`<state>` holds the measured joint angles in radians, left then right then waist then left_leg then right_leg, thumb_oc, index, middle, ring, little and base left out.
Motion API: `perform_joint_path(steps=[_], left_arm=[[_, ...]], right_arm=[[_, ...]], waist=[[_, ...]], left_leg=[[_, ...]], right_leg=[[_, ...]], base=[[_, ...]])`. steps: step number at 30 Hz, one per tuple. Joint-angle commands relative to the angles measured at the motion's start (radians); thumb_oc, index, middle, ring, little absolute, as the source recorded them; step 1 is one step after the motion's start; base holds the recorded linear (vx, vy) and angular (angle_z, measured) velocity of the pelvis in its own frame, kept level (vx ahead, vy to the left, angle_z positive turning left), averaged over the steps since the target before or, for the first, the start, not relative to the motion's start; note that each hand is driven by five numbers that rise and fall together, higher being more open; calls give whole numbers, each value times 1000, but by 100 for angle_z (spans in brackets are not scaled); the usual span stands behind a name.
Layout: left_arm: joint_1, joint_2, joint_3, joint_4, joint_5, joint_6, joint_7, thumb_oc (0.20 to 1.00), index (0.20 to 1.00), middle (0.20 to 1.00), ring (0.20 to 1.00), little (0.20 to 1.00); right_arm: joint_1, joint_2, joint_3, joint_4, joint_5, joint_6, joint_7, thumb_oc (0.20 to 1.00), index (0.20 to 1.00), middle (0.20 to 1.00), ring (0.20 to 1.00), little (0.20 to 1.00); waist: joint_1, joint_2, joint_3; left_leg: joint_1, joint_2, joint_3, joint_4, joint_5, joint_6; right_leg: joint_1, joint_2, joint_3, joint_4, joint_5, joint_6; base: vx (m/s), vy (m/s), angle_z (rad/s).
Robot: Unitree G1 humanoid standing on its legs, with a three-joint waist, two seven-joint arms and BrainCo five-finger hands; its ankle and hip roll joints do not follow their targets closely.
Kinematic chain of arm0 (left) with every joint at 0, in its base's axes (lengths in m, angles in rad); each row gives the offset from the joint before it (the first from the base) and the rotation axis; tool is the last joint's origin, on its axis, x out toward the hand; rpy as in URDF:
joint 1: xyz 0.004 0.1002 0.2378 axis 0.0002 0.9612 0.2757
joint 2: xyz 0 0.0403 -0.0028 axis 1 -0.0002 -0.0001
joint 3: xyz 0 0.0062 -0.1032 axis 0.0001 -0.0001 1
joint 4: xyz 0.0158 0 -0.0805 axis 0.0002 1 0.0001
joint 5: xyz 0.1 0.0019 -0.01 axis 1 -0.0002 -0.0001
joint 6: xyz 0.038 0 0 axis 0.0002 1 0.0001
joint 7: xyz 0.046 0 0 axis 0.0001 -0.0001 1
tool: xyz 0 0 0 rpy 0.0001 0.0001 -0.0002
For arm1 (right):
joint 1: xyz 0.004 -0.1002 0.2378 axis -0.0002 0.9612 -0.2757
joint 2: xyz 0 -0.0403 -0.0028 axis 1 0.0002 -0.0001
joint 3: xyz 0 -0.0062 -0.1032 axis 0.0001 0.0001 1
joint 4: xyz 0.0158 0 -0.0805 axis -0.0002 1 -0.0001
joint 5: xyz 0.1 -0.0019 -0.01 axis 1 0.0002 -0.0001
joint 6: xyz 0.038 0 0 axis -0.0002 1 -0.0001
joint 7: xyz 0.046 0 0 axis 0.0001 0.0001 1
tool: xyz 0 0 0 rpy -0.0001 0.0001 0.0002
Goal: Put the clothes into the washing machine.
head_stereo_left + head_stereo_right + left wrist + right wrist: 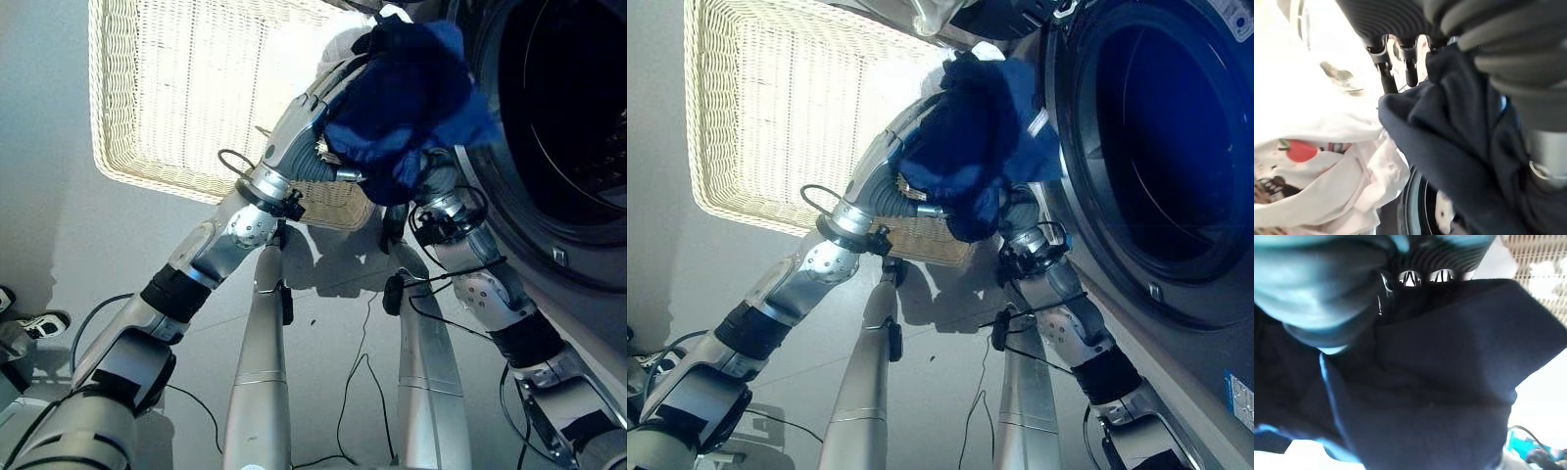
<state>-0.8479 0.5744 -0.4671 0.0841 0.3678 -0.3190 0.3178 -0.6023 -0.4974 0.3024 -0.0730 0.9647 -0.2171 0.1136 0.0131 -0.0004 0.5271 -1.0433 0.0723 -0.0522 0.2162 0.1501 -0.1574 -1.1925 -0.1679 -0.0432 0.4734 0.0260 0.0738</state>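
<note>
Both arms held a bundle of clothes up beside the washing machine's open door.

The washing machine stood at the right, its dark round opening cut off by the frame edge, and the pale wicker basket lay on the floor to the left. Between them hung the dark blue garment, crumpled and thick, with a light blue edge, bunched at both hands just beside the door rim. A white garment with a red print sat against it on the far side. The blue cloth hid the right hand almost wholly; whether the fingers gripped it could not be told. Both forearms rose steeply from near, converging under the bundle.
</note>
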Motion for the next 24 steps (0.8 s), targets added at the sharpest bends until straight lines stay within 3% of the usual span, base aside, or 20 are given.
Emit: perform_joint_path(steps=[1, 4, 7, 11, 24], left_arm=[[38, 14, 27, -66, -13, 17, 79, 1000, 1000, 1000, 1000, 1000], [56, 5, 57, -39, -3, 28, 337, 1000, 1000, 1000, 1000, 1000], [87, -29, 113, -18, 7, -47, 536, 1000, 1000, 1000, 1000, 1000], [130, -93, 173, -26, 44, -129, 682, 1000, 1000, 1000, 1000, 1000], [112, -133, 209, 32, -7, -97, 730, 1000, 1000, 1000, 1000, 1000]], right_arm=[[-8, 23, -56, -160, 53, -116, 47, 200, 200, 200, 200, 200], [-1, 39, -67, -160, 83, -132, 62, 200, 200, 200, 200, 200], [3, 64, -77, -163, 72, -140, 59, 200, 200, 200, 200, 200], [5, 104, -82, -168, 41, -148, 34, 200, 200, 200, 200, 200], [-24, 131, -90, -153, 60, -166, 22, 200, 200, 200, 200, 200]], waist=[[-25, 20, -7], [-22, 17, -7], [-15, 14, -7], [-4, 10, -7], [-10, 5, -7]], left_leg=[[-22, -104, -3, 81, -31, 86], [-22, -104, -6, 82, -31, 89], [-25, -105, -14, 87, -35, 87], [-29, -113, -25, 92, -35, 86], [-27, -105, -11, 99, -34, 77]], right_leg=[[64, 48, -96, -119, 133, 81], [64, 48, -94, -116, 130, 80], [63, 43, -99, -108, 124, 79], [59, 39, -107, -97, 122, 79], [64, 43, -107, -91, 122, 79]], base=[[0, 0, 0], [0, 0, 0], [-1, -23, 0], [1, -52, 4], [0, -7, 1]])
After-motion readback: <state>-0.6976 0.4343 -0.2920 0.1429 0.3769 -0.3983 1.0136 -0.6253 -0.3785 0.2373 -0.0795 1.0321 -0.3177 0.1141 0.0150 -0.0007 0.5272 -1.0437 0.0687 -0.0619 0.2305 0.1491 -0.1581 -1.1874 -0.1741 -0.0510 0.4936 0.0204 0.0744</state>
